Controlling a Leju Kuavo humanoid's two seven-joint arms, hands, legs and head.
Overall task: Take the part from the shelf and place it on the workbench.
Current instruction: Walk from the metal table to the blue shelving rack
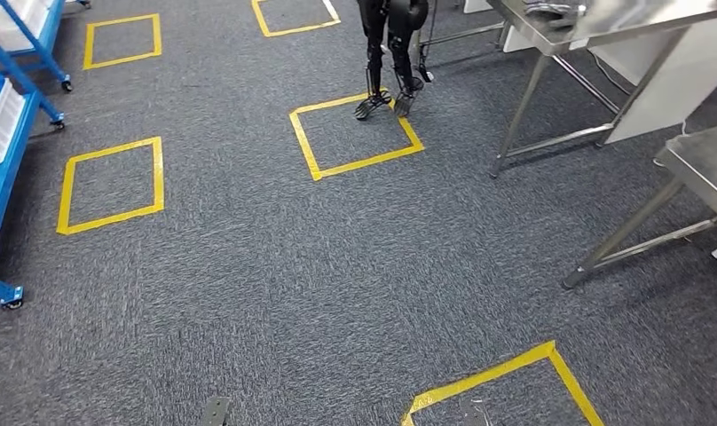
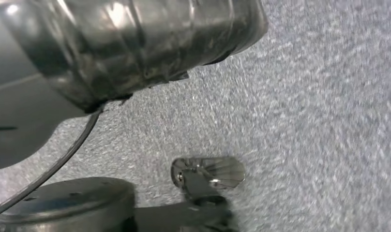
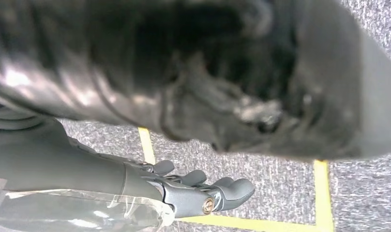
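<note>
The blue shelf (image 1: 4,133) at my left is cut off by the frame edge, and I cannot make out my left robot hand's fingers. My right robot hand (image 3: 198,193) hangs over the carpet with fingers open and empty; the clear plastic is a sleeve around the wrist. The steel counter (image 1: 603,22) stands far right.

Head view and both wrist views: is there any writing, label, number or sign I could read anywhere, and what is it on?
None: no letters or numbers can be read in any view.
The yellow tape squares on the carpet are plain outlines without text.
The blue shelf shows no legible labels.
</note>
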